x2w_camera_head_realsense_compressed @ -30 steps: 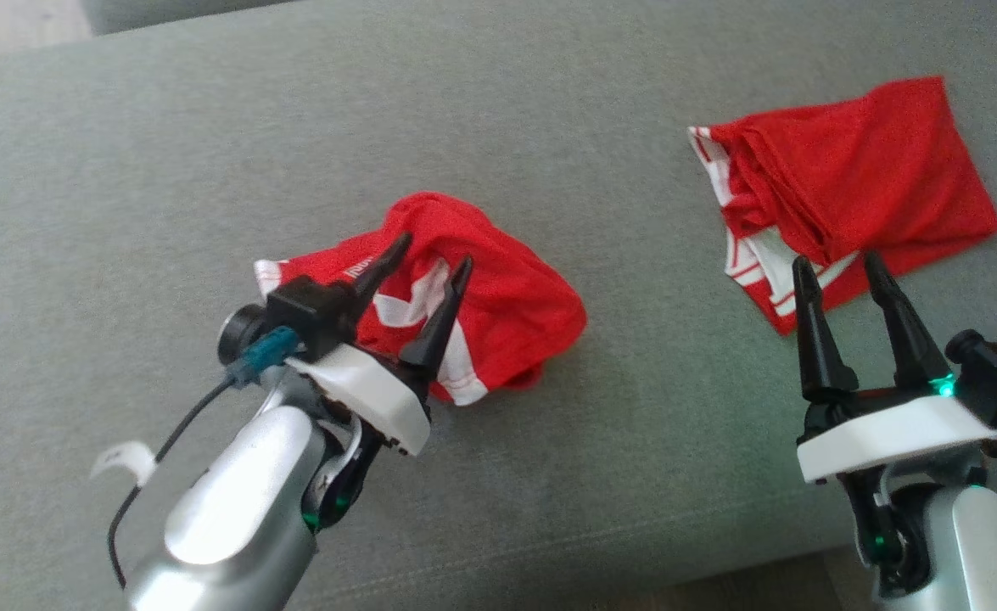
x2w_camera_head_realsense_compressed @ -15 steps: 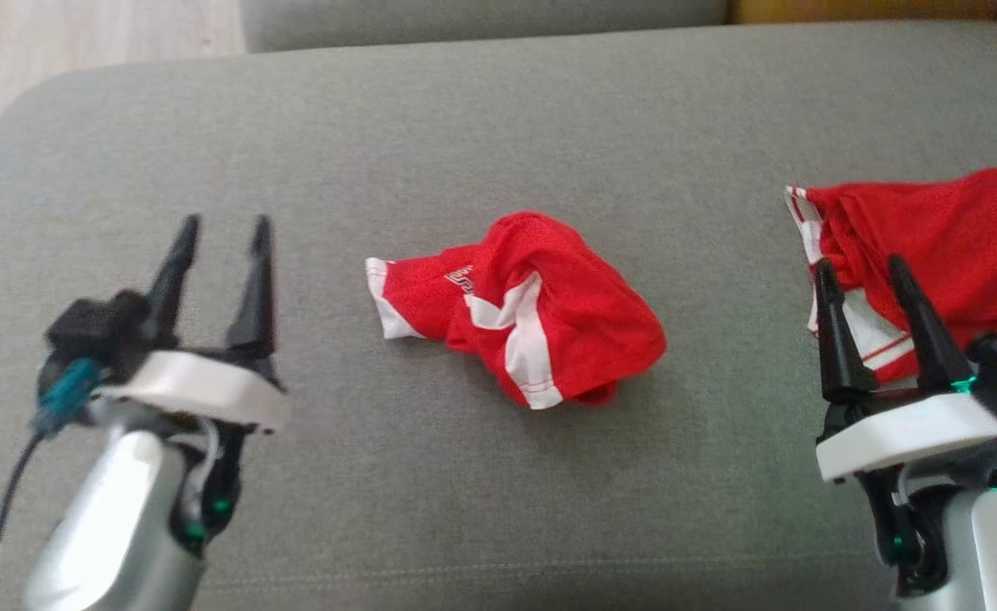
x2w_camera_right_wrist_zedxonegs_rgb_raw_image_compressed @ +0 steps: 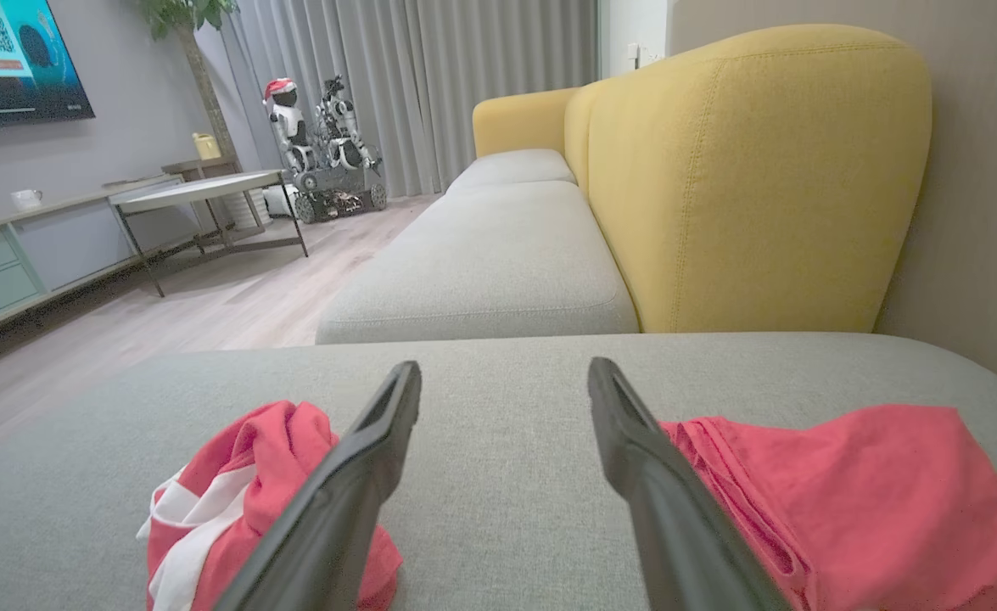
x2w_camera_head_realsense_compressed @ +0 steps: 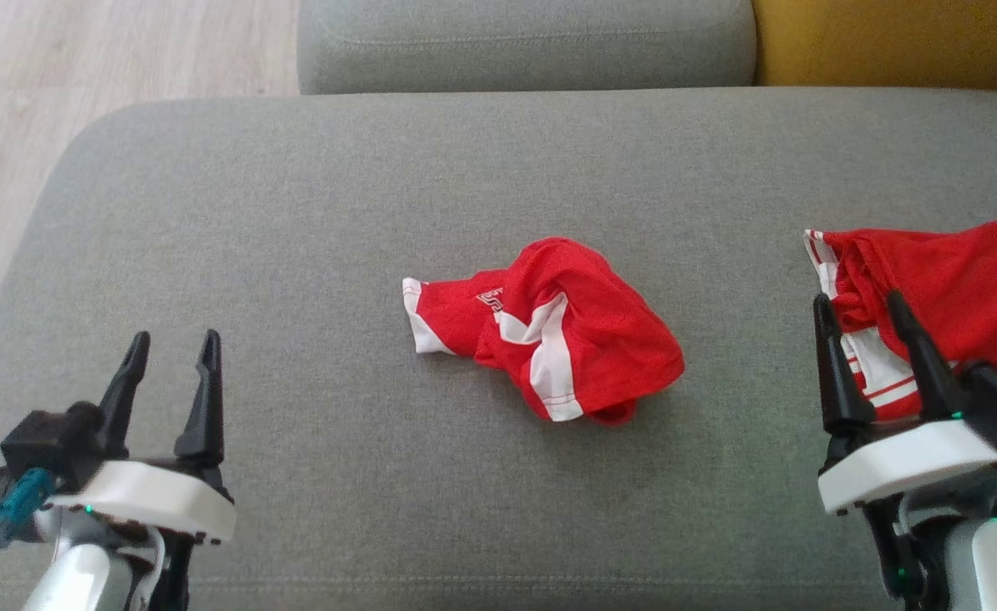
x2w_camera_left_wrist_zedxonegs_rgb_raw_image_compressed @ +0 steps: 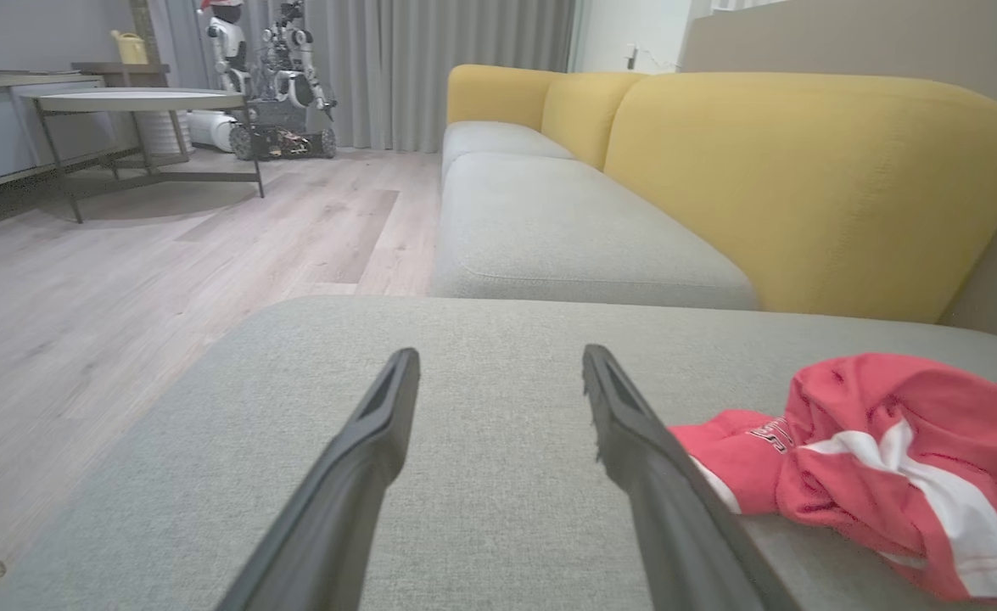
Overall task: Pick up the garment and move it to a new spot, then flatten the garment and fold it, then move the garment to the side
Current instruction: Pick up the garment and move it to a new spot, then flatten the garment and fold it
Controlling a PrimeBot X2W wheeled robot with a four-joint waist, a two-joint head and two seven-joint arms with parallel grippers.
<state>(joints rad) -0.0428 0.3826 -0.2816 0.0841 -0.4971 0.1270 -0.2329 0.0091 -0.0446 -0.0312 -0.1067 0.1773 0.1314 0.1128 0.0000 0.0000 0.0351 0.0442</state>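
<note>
Fabric of the crumpled garment (x2w_camera_head_realsense_compressed: 549, 344) looks thin, soft and light: red jersey with a white stripe (x2w_camera_head_realsense_compressed: 549, 365), bunched into a loose heap on the grey cushion (x2w_camera_head_realsense_compressed: 294, 212). It will likely sag and unfurl when lifted rather than hold its shape, and a pinch on a single layer may drag the rest along.

The heap lies between the two grippers, well to the right of the left gripper (x2w_camera_head_realsense_compressed: 174, 339) and to the left of the right gripper (x2w_camera_head_realsense_compressed: 856, 301). Both grippers have their fingers spread apart and hold nothing.

A second red garment (x2w_camera_head_realsense_compressed: 948, 297) lies just beyond and to the right of the right fingers.

The white-edged hem (x2w_camera_head_realsense_compressed: 417, 318), which sticks out on the side towards the left fingers, seems the best place to grip.
</note>
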